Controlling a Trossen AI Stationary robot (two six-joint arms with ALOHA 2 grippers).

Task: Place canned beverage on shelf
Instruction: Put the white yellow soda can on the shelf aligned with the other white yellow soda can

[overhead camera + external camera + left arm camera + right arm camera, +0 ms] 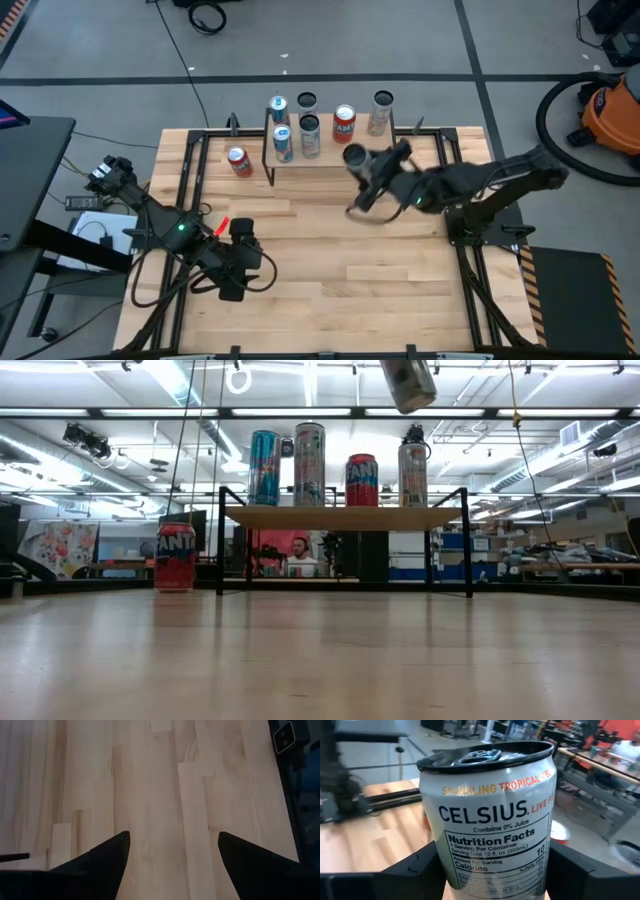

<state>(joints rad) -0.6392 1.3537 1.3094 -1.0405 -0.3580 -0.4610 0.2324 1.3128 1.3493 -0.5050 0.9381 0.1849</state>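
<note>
My right gripper [492, 870] is shut on a white Celsius can [490, 815], held high in the air just in front of the shelf's right part [355, 157]; in the low view only the can's lower end [408, 384] shows. The shelf [345, 517], a light-wood board on black legs, carries several cans standing upright [309, 464]. A red Fanta can [175, 557] stands on the table left of the shelf. My left gripper [172, 855] is open over bare tabletop near the front left [235, 268]. My right gripper pinches the can's lower body [445, 870] between its two fingers [417, 867], one on each side wall. The fingers come at it roughly level, from the table's right side. The can is lifted clear, close to upright, its tab end up.
Black rails [190, 170] frame the tabletop on the left, right and back. There is open wood between the shelf and the table's near edge [330, 270]. Beyond the table are a person seated behind the shelf [300, 555] and an orange vacuum on the floor [610, 110].
</note>
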